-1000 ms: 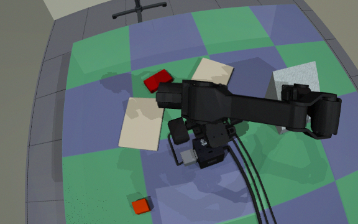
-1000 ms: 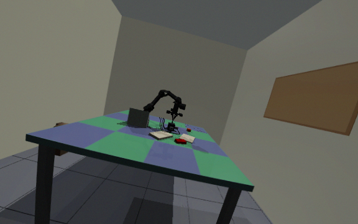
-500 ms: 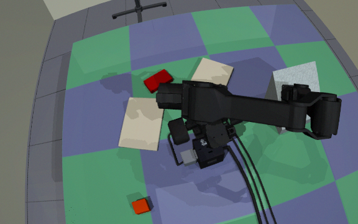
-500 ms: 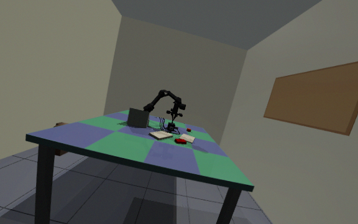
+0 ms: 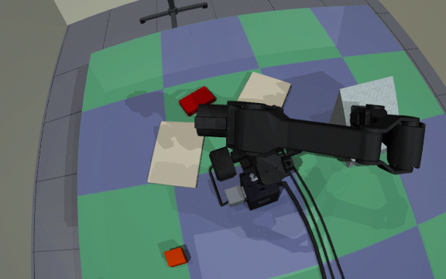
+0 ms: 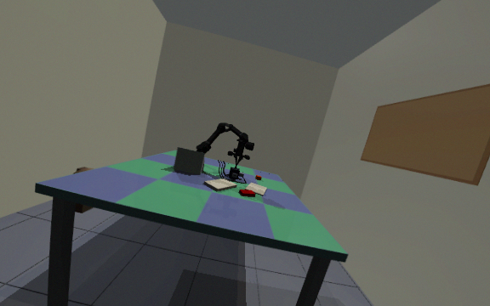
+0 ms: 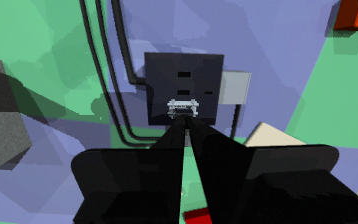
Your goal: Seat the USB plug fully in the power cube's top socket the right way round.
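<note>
The dark power cube point(image 5: 265, 197) point(image 7: 185, 62) point(image 6: 236, 172) stands on the checked table with black cables point(image 5: 316, 229) point(image 7: 100, 75) running from it. A small silver USB plug point(image 5: 252, 178) point(image 7: 183, 106) sits at the cube's top face. My gripper point(image 7: 186, 122) point(image 5: 255, 175) point(image 6: 236, 167) points straight down over the cube and is shut on the plug. In the wrist view two dark slots show on the cube's top beyond the plug. I cannot tell how deep the plug sits.
A grey adapter point(image 5: 235, 195) point(image 7: 234, 87) sticks out of the cube's side. Two beige cards point(image 5: 176, 155) point(image 5: 265, 89), a red block point(image 5: 197, 100) and an orange block point(image 5: 175, 256) point(image 7: 357, 15) lie around. A grey box point(image 5: 370, 94) point(image 6: 189, 161) stands by the arm's base.
</note>
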